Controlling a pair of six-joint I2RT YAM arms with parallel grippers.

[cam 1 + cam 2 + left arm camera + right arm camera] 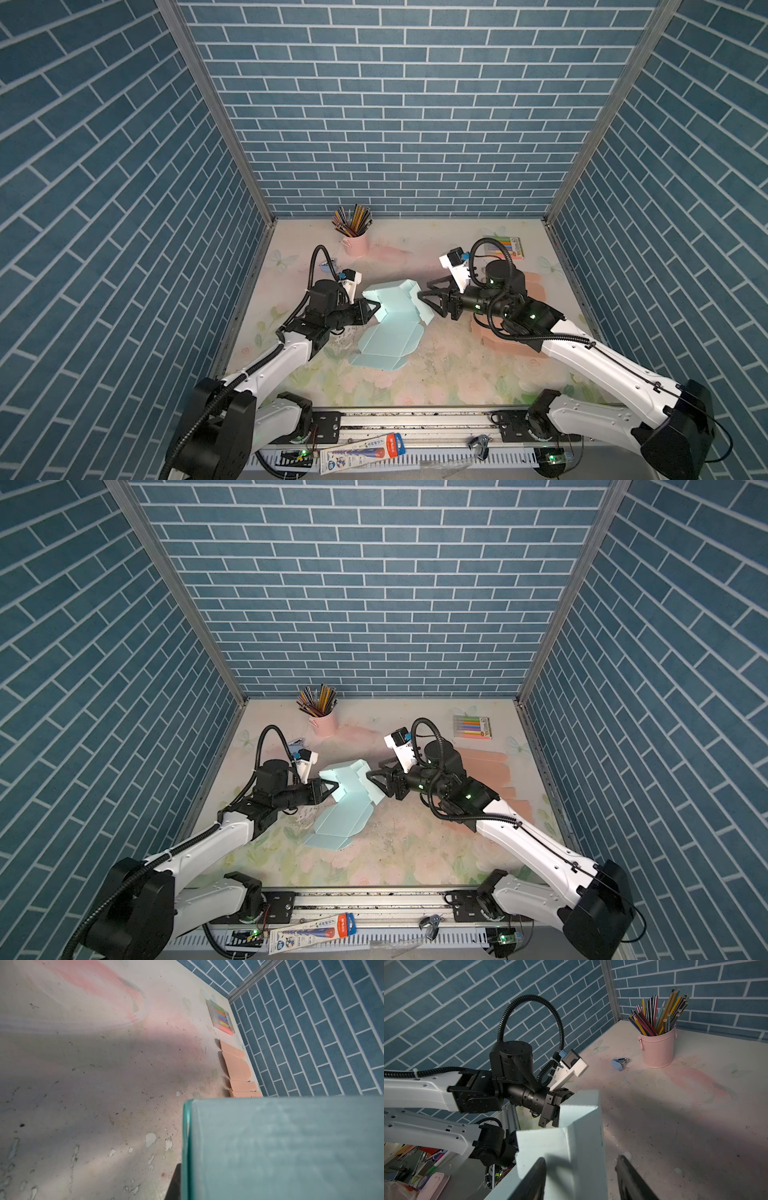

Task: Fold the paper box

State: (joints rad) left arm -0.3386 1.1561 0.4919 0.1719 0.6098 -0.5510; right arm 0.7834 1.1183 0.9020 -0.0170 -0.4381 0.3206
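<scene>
One paper box (388, 328): left gripper (375, 308) pinched tight on its left flap, right gripper (423, 289) half open at its right flap; one pencil cup (355, 244), one marker pack (509, 248).

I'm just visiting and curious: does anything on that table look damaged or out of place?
Yes: the table cover is worn, its flowery print flaked off in pale patches with dark specks. Nothing is spilled; the pencil cup stands upright.
</scene>
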